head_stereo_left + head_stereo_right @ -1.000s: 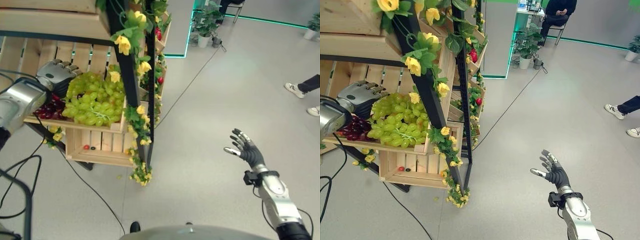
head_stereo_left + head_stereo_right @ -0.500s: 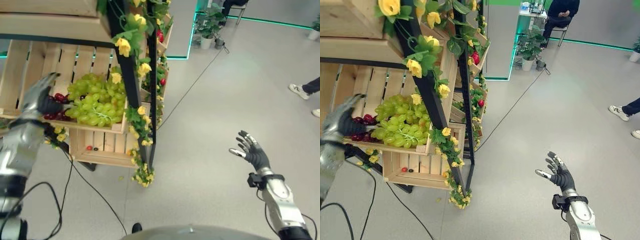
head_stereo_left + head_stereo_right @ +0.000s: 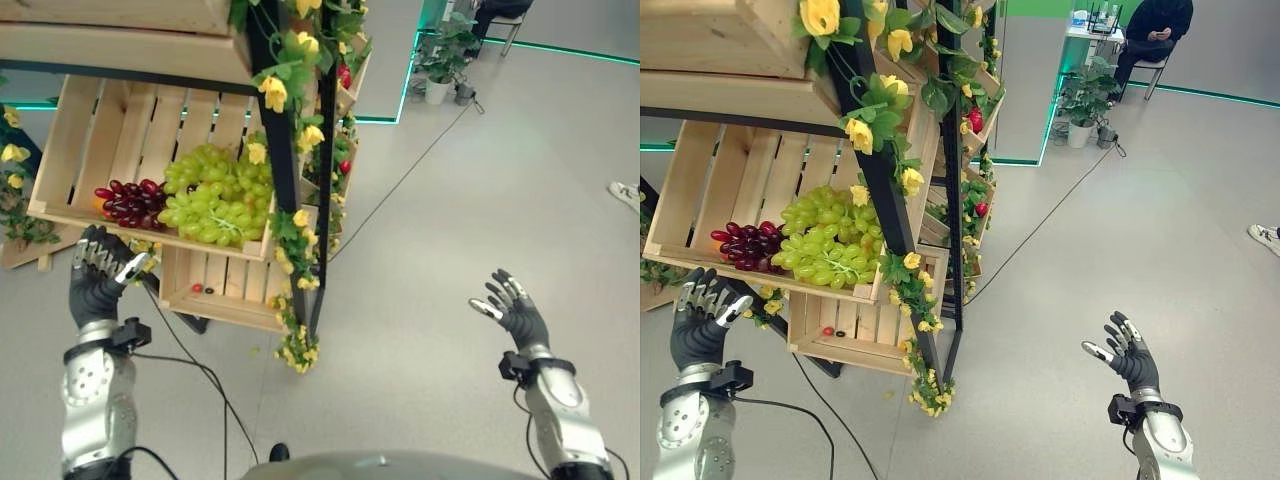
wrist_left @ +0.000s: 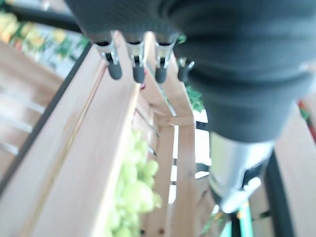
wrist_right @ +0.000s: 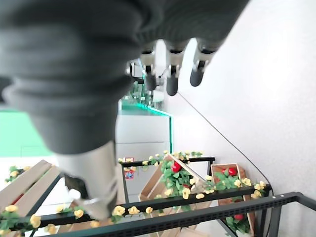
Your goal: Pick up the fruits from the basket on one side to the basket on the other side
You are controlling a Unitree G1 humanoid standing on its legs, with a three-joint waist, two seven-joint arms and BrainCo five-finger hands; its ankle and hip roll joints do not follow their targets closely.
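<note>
A slanted wooden crate (image 3: 128,118) on the flower-decked stand holds a big bunch of green grapes (image 3: 214,196) and a smaller bunch of dark red grapes (image 3: 126,199) to its left. My left hand (image 3: 98,286) hangs in front of the crate's front edge, fingers relaxed, holding nothing. In the left wrist view its fingers (image 4: 134,69) point past the crate's wood toward the green grapes (image 4: 134,183). My right hand (image 3: 516,313) floats open over the bare floor at the right, far from the stand; the straight fingers (image 5: 171,75) hold nothing.
A lower crate (image 3: 228,297) under the grapes holds a small red item (image 3: 197,289). A black post (image 3: 287,150) wrapped in yellow flowers rises at the crate's right corner. Red fruits (image 3: 345,76) sit in crates behind. A potted plant (image 3: 440,75) and a seated person (image 3: 1160,25) are far back.
My left hand has pulled out of the grape crate and moved in front of its front edge, empty. The camera has swung left. The right hand has barely moved.
</note>
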